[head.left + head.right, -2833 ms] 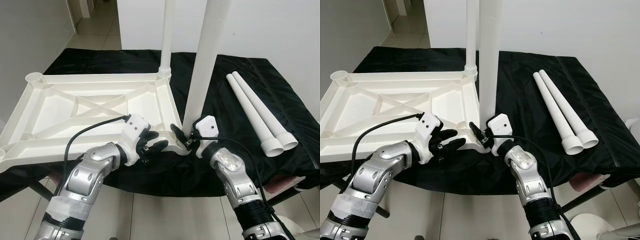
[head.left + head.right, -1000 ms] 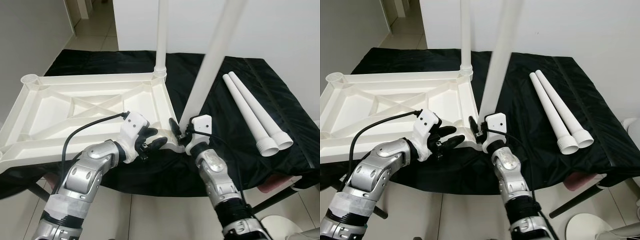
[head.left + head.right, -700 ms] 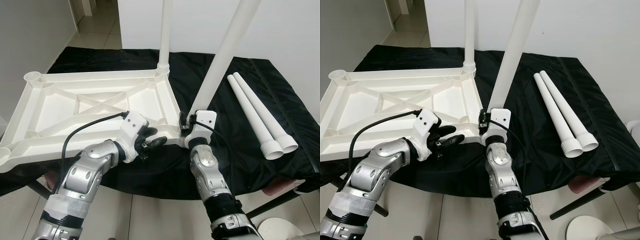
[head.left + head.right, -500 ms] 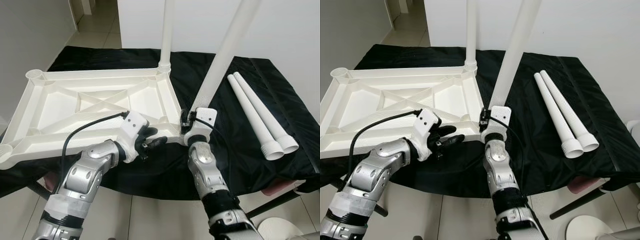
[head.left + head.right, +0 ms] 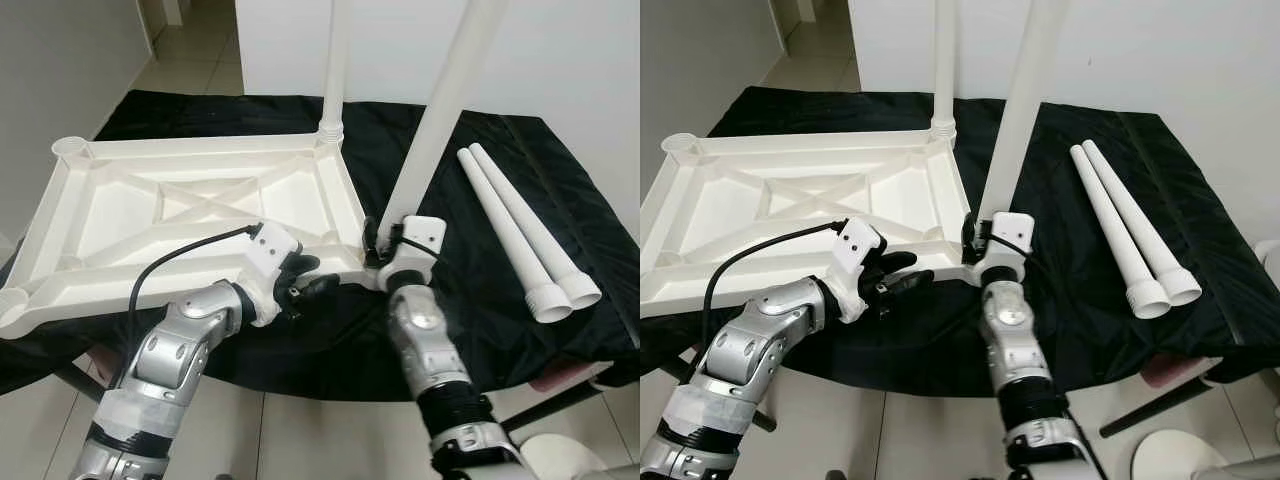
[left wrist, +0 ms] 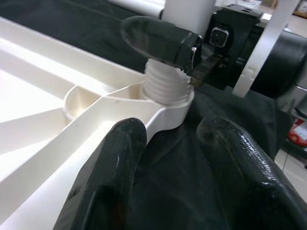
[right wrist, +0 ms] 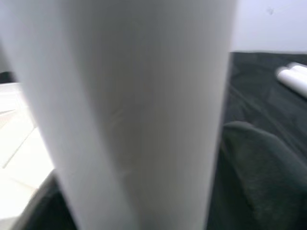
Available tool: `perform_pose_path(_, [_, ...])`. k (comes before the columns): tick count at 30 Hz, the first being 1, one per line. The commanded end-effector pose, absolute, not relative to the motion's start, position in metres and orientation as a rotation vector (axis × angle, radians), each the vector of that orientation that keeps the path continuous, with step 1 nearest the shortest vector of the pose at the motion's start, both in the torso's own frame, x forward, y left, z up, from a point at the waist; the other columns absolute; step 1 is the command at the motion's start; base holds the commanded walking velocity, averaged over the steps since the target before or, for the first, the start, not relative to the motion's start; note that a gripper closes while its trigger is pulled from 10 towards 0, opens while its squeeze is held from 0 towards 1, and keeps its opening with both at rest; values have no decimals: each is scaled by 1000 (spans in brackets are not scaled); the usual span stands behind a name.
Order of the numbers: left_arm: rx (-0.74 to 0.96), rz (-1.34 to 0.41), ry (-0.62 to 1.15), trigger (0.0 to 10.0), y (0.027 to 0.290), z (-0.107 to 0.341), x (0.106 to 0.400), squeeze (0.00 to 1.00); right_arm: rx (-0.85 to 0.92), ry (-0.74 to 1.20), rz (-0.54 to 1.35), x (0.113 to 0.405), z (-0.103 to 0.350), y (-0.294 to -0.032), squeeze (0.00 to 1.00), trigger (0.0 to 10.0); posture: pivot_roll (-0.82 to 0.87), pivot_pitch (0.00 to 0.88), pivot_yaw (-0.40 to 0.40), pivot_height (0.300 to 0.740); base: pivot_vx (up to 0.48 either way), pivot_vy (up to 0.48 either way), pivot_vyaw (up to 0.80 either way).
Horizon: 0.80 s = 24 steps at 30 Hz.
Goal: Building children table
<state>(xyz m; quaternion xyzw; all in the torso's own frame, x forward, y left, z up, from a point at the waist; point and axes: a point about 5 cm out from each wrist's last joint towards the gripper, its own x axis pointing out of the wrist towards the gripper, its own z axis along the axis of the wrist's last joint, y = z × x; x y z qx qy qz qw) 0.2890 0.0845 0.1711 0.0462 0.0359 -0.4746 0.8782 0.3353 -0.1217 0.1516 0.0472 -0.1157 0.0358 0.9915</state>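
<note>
The white table top (image 5: 130, 215) lies upside down on a table draped in black cloth. One white leg (image 5: 335, 60) stands upright in its far right corner. A second leg (image 5: 445, 110) stands in the near right corner socket (image 6: 165, 96), leaning slightly right, its threaded end partly showing. My right gripper (image 5: 385, 243) is shut on that leg just above the socket, and the leg (image 7: 129, 115) looms close in the right wrist view. My left gripper (image 5: 310, 285) hovers open at the table top's near edge, just left of the socket, with nothing between its fingers (image 6: 120, 158).
Two loose white legs (image 5: 515, 235) lie side by side on the black cloth (image 5: 470, 300) at the right. Empty sockets sit at the table top's left corners (image 5: 68, 147). Tiled floor lies below the table's near edge, and a white wall stands behind.
The leg in my right gripper stands steeper than a second ago, and my right wrist has turned and shifted at the socket. My left gripper has barely moved.
</note>
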Motion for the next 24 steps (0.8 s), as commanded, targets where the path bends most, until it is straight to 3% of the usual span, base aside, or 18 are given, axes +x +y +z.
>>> perform_pose_path(1, [96,-989,81,10000,80,168,285,0,100,-252,135,333,155,-128,0,10000,24,42,-19,740,0,0,0])
perform_pose_path(7, [100,-1009,82,10000,74,167,283,0,34,-246,310,329,153,-133,0,10000,17,50,-14,740,0,0,0])
perform_pose_path(10, [101,-1025,84,10000,68,167,280,0,-42,-211,500,326,148,-139,0,10000,12,55,-9,740,0,0,0])
perform_pose_path(21, [110,-1046,95,10000,58,161,273,0,-104,-141,607,337,147,-158,0,10000,19,57,-9,740,0,0,0])
perform_pose_path(22, [115,-1039,94,10000,56,161,272,0,-112,-134,613,340,147,-160,0,5137,22,57,-9,740,0,0,0])
perform_pose_path(24, [126,-1027,85,10000,55,161,273,0,-117,-131,621,343,148,-161,0,4941,25,55,-9,740,0,0,0])
